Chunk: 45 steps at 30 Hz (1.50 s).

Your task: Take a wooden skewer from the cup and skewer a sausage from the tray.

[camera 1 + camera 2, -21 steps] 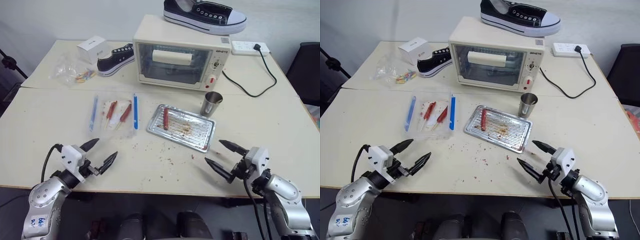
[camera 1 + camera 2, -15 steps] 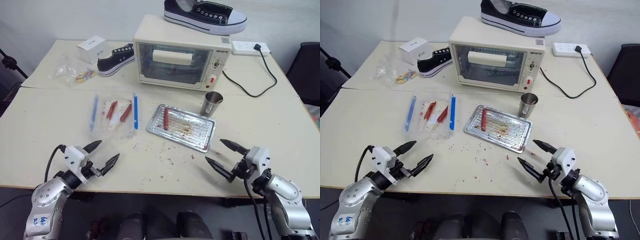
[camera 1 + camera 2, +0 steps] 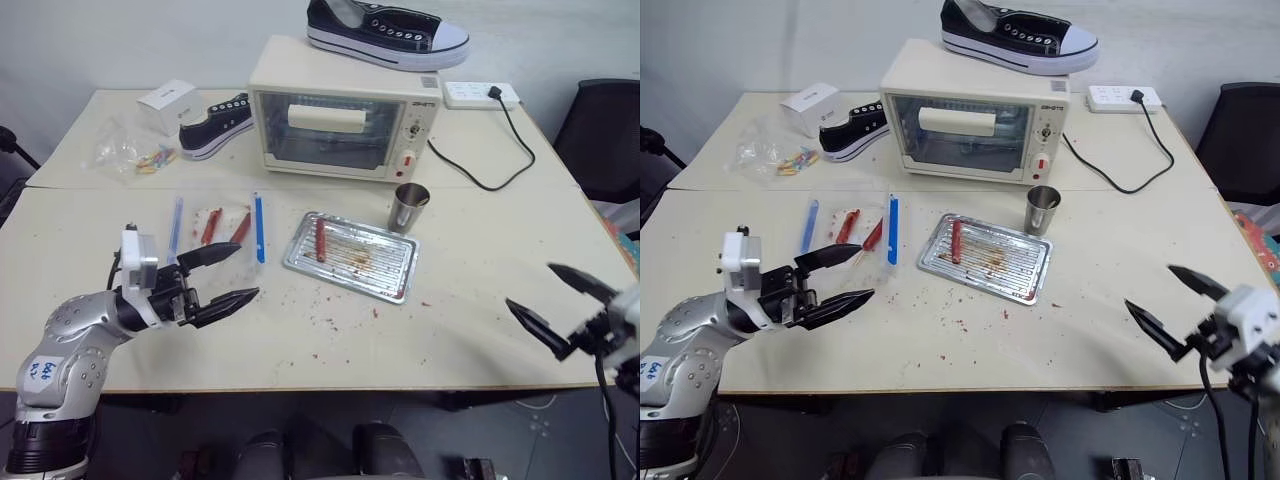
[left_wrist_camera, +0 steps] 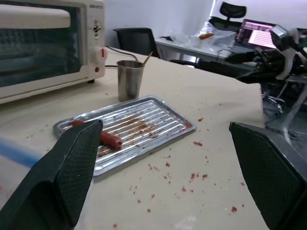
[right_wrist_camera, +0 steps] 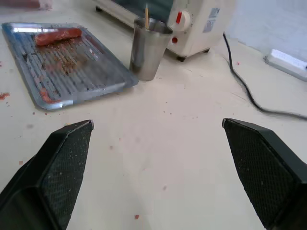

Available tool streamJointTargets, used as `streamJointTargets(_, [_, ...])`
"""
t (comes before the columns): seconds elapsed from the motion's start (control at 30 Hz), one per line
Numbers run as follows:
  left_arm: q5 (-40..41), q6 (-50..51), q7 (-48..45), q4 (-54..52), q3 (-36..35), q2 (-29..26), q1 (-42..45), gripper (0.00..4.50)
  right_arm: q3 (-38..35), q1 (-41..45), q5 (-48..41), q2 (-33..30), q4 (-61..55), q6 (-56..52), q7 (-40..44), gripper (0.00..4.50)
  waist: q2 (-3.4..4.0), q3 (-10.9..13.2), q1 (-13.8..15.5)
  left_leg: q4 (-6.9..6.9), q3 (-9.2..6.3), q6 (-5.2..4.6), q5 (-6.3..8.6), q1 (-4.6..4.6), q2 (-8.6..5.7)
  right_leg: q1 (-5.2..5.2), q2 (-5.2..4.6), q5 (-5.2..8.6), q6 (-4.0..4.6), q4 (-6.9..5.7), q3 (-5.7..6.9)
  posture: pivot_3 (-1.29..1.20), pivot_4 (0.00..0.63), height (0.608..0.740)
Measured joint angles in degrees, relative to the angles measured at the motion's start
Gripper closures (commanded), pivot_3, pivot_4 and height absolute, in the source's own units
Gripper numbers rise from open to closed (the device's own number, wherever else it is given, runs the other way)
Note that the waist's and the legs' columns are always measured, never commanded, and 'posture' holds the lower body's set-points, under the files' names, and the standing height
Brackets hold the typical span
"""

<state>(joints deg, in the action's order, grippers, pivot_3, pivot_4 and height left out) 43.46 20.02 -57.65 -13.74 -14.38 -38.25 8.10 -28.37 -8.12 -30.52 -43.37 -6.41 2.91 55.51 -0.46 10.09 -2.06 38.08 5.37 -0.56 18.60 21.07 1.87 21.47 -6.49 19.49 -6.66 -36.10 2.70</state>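
Note:
The silver tray [image 3: 388, 272] lies at the table's middle, with one dark red sausage [image 3: 320, 239] at its left end. Just behind the tray's right corner stands the steel cup [image 3: 407, 207]; a thin wooden skewer [image 5: 146, 16] pokes up from it. My left gripper [image 3: 248, 270] hovers open over the table left of the tray, pointing toward it, with nothing between its fingers. My right gripper [image 3: 530, 286] is open and empty at the table's front right edge, well right of the tray and cup.
A toaster oven [image 3: 340, 120] with a black shoe [image 3: 385, 30] on top stands behind the cup. A clear bag [image 3: 225, 225] with blue strips and sausages lies left of the tray. Another shoe [image 3: 215, 125], white box [image 3: 165, 97] and power strip [image 3: 480, 95] sit at the back.
The left gripper has risen and come forward toward the tray. The right gripper has swung outward to the table's right front edge. Both stay open. The camera has shifted a little.

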Motion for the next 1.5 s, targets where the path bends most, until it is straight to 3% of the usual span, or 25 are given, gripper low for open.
streamJointTargets(0.17, [-1.52,-0.97,0.31,1.11,1.24,1.8,1.64,0.03,12.62,20.56,2.45,-11.33,2.3,-15.36,2.22,0.0,0.06,0.05,0.39,0.08,-0.05,0.03,-0.02,0.11,0.06,0.11,-0.02,0.01,0.02,0.0,0.09,0.0,0.15,0.74])
streamJointTargets(0.37, [-2.13,-1.06,1.69,0.7,2.07,3.11,1.8,0.03,28.23,44.1,8.66,-10.47,9.87,-27.97,4.29,0.0,0.04,0.06,0.65,0.1,-0.12,-0.03,0.0,0.36,-0.07,0.13,-0.14,-0.01,-0.02,0.04,0.2,0.0,0.15,0.74])
streamJointTargets(0.57, [-3.26,-1.43,3.71,0.05,2.23,4.49,1.06,0.03,36.24,54.9,16.51,-6.05,21.2,-26.96,6.05,0.0,0.03,0.07,0.49,0.09,-0.11,-0.06,0.02,0.44,-0.09,0.13,-0.08,-0.03,-0.05,0.1,0.27,0.0,0.15,0.74])
streamJointTargets(0.8, [-3.57,-1.75,5.8,-3.14,2.02,5.53,-1.45,0.03,37.53,58.94,19.99,-3.13,27.08,-23.04,8.58,0.0,0.03,0.07,0.45,0.12,-0.12,-0.06,0.02,0.43,-0.07,0.14,-0.07,-0.04,-0.07,0.06,0.27,0.0,0.15,0.74])
streamJointTargets(0.9, [-3.57,-1.78,6.44,-3.87,1.96,5.64,-2.28,0.0,37.42,59.41,20.39,-2.85,27.52,-23.01,9.2,0.55,0.03,0.07,0.49,0.12,-0.13,-0.05,0.01,0.43,-0.06,0.14,-0.08,-0.04,-0.07,0.05,0.28,0.0,0.15,0.74])
streamJointTargets(1.3, [-3.57,-1.79,8.12,-5.78,1.91,5.75,-3.45,0.0,36.77,59.87,22.24,-1.16,30.43,-20.2,8.59,4.48,0.03,0.07,0.44,0.11,-0.12,-0.05,0.01,0.43,-0.05,0.14,-0.07,-0.04,-0.07,0.05,0.28,0.0,0.15,0.74])
streamJointTargets(1.5, [-3.57,-1.8,8.45,-5.86,1.85,5.74,-4.07,0.0,36.72,61.23,22.95,-0.63,32.3,-18.64,8.89,4.48,0.03,0.07,0.42,0.11,-0.12,-0.04,0.02,0.42,-0.04,0.14,-0.07,-0.04,-0.07,0.06,0.27,0.0,0.15,0.74])
